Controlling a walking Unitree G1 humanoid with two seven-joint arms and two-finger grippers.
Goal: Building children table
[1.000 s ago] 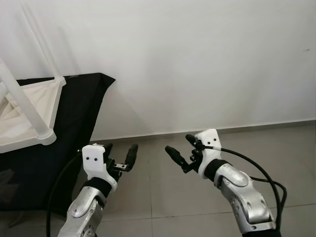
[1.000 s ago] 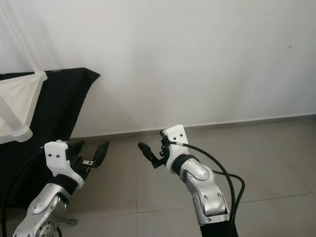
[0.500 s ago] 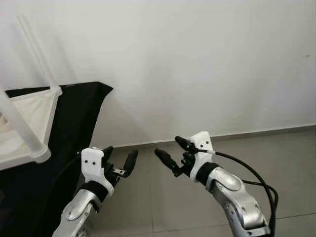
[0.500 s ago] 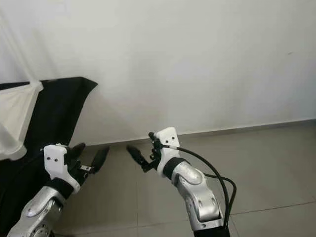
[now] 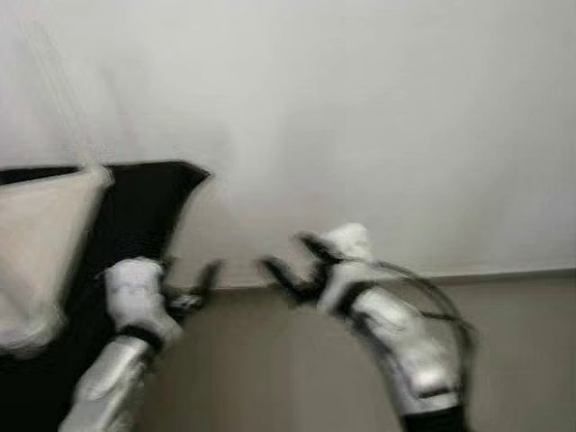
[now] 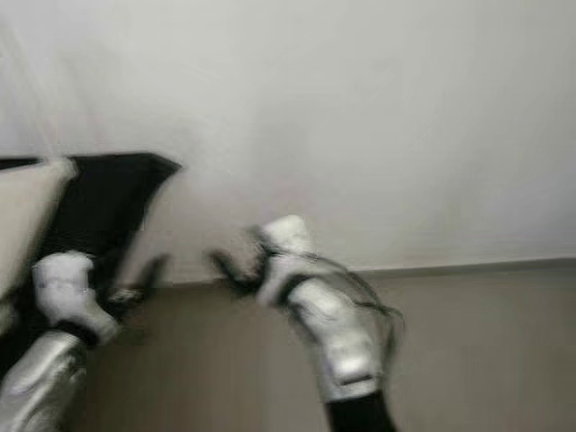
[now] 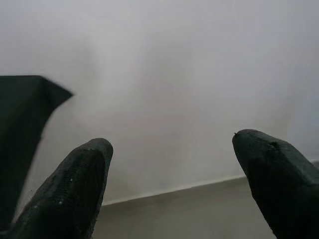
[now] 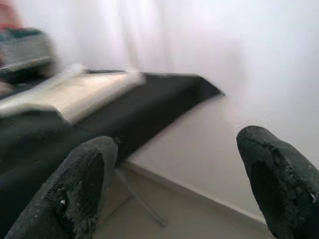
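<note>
Both eye views are blurred by motion. The pale upturned children's table (image 5: 40, 243) lies at the far left on a black cloth (image 5: 144, 211). My left gripper (image 5: 191, 274) is raised in front of the cloth's right edge, open and holding nothing. My right gripper (image 5: 283, 254) is lifted near the base of the white wall, pointing left, also open and holding nothing. The right wrist view looks between its fingers (image 8: 82, 179) at the pale table top (image 8: 84, 92) on the black cloth (image 8: 154, 99). The left wrist view shows wide-apart fingers (image 7: 75, 184) before the wall.
A plain white wall (image 5: 378, 117) stands straight ahead and meets a grey tiled floor (image 5: 513, 351). A thin stand leg (image 8: 142, 209) shows under the black cloth. Blurred clutter (image 8: 25, 55) sits far behind the table.
The whole picture has gone blurred and shifted, so the camera is moving. Both arms have risen a little and drifted left toward the black cloth. Both grippers stay open.
</note>
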